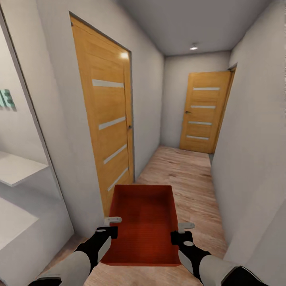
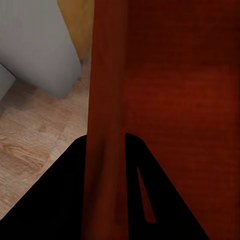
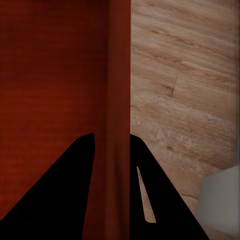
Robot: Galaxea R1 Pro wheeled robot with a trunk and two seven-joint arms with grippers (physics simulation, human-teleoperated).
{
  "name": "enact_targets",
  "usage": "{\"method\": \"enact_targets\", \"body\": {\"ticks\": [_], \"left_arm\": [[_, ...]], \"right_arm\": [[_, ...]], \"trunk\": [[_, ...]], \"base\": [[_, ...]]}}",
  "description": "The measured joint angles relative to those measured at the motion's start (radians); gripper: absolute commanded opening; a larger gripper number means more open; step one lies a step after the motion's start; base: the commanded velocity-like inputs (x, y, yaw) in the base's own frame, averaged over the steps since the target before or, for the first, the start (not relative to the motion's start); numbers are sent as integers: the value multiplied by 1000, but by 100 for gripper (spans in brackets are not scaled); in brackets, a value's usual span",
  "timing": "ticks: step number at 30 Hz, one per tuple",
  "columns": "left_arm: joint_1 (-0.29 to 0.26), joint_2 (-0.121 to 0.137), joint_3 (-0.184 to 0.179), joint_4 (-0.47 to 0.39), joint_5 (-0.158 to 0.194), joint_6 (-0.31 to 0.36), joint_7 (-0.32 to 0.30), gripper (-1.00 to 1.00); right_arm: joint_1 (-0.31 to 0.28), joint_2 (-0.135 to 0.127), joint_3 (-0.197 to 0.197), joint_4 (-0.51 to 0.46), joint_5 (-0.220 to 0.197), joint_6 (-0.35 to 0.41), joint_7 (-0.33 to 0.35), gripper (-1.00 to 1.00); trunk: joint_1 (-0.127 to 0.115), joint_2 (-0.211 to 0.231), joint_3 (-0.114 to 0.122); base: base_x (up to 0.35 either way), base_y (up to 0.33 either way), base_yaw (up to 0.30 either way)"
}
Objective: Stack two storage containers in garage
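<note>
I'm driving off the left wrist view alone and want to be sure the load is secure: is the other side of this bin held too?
Observer: Yes. In the head view the right pincer clamps the storage container's right wall, while the left pincer clamps its left wall.
Operator: How does that grip look close up?
Observer: In the right wrist view the two dark fingers straddle the thin wall, one inside the bin and one outside.
Operator: What's ahead of me?
Observer: A narrow hallway with a wood plank floor; an open wooden door stands at its far end and another wooden door is on the left wall.
</note>
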Motion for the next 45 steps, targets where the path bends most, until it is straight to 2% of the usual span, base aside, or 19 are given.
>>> {"method": "enact_targets", "body": {"ticks": [28, 45], "left_arm": [[0, 0, -1, 0, 1, 0, 0, -100], [0, 0, 0, 0, 1, 0, 0, -100]], "right_arm": [[0, 0, 2, 0, -2, 0, 0, -100], [0, 0, 1, 0, -1, 1, 0, -100]], "trunk": [[0, 0, 0], [0, 0, 0]], "base": [[324, 0, -19], [324, 0, -271]]}}
